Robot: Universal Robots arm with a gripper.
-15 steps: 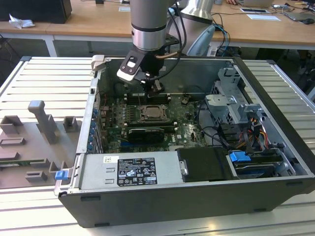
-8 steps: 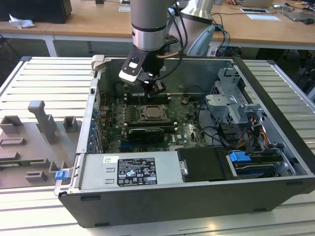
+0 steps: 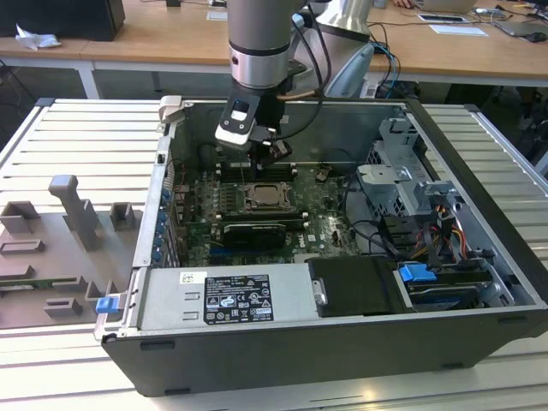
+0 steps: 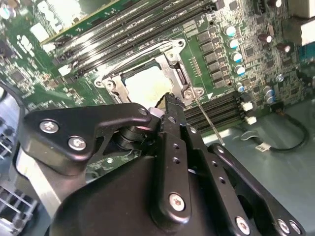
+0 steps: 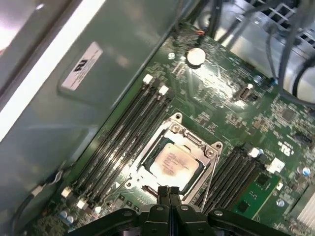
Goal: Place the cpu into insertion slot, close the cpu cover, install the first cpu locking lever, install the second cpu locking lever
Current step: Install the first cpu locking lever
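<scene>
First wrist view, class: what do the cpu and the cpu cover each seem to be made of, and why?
The cpu: likely metal, a pale beige-silver, fairly matte face with a soft sheen. The cpu cover: probably sheet metal, a thin silvery frame with bright glints along its edges.

An open computer case (image 3: 282, 360) lies on a slatted metal bench (image 3: 86, 141). Inside it, a power supply (image 3: 227, 295) fills the near edge, a drive cage (image 3: 398, 171) stands toward the exterior view's right, and a black card (image 3: 253, 231) lies mid-board. Long memory slots (image 5: 125, 135) and a coin battery (image 5: 196, 56) sit on its board. Grey blocks (image 3: 73, 205) stand outside the case, on the exterior view's left.
</scene>
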